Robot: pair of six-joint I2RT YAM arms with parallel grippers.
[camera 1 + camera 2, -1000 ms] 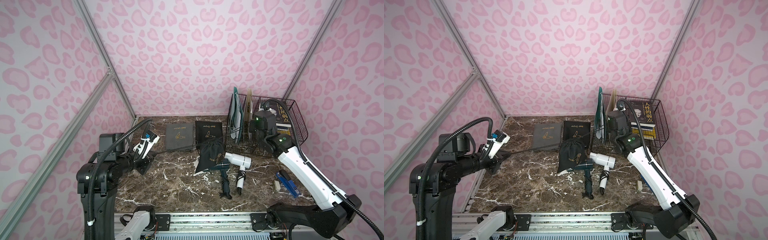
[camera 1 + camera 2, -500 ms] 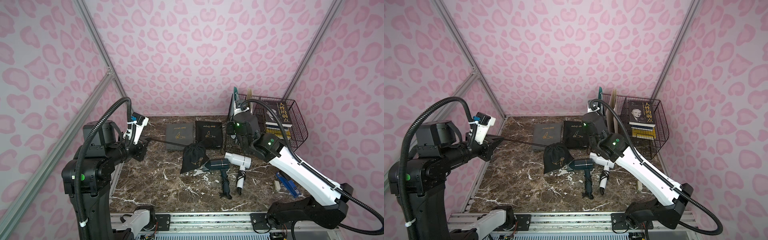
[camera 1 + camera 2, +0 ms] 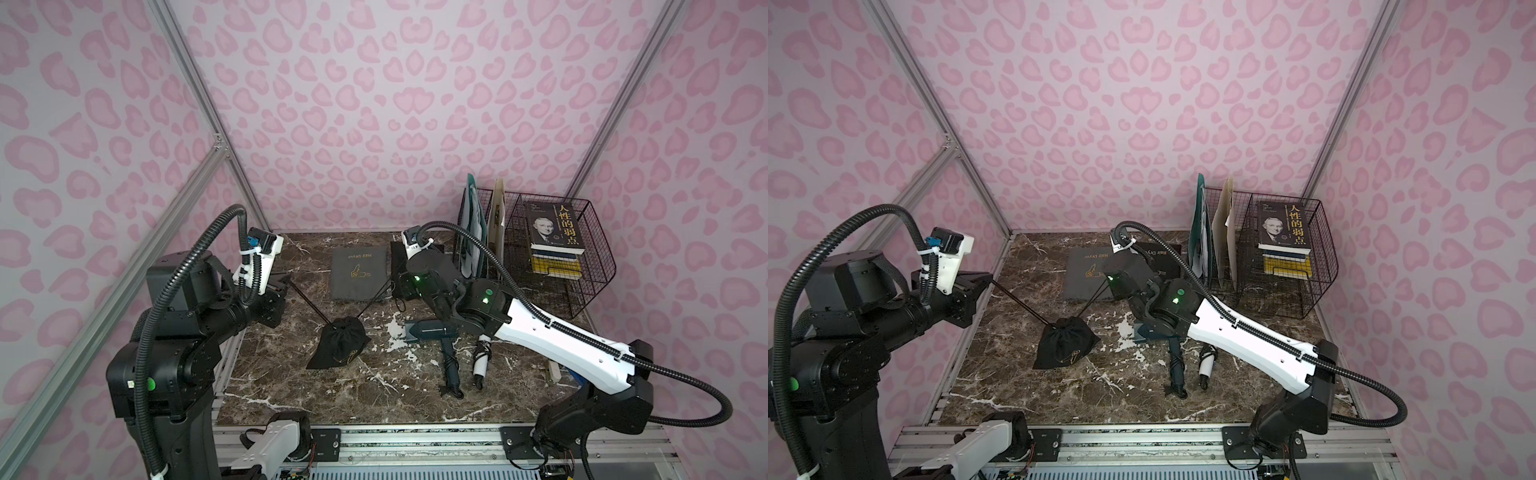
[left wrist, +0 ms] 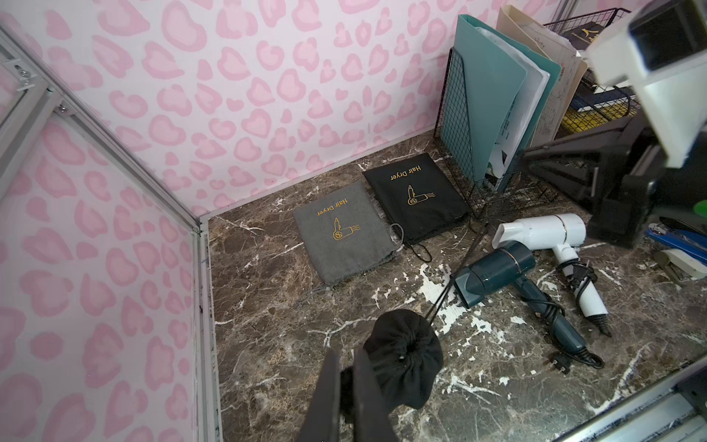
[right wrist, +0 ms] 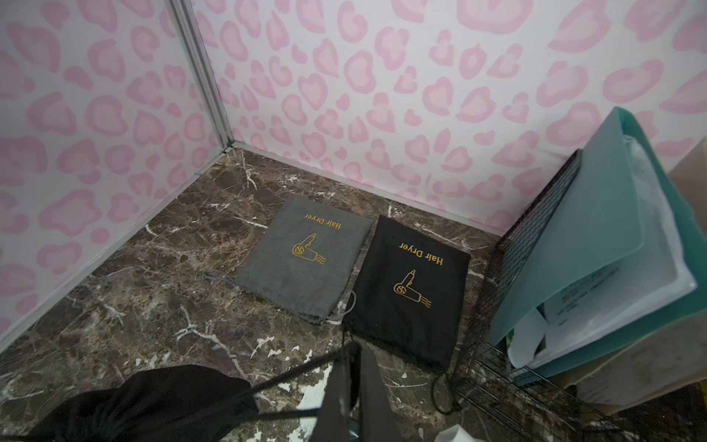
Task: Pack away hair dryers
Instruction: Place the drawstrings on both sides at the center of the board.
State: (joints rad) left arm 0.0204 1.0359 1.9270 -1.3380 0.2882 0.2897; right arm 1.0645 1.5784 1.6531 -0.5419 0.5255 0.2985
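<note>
Black pouch (image 3: 338, 343) is cinched: your left hand (image 4: 346, 359) and right hand (image 5: 355, 356) each clamp a drawstring (image 3: 309, 306). Probably one dryer is packed; the teal dryer (image 3: 432, 331) and white dryer (image 4: 543, 229) lie unbagged.

Pink blotches on pale walls (image 3: 374, 104). White veins through brown bench (image 3: 291, 395). Gold print on grey pouch (image 3: 359, 270) and black pouch (image 4: 417, 199) beside it. Dark teal dryer (image 4: 497, 268), white dryer (image 4: 543, 229).

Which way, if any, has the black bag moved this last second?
Yes: the black bag slid left, away from the wire rack, now in front of the grey pouch.
</note>
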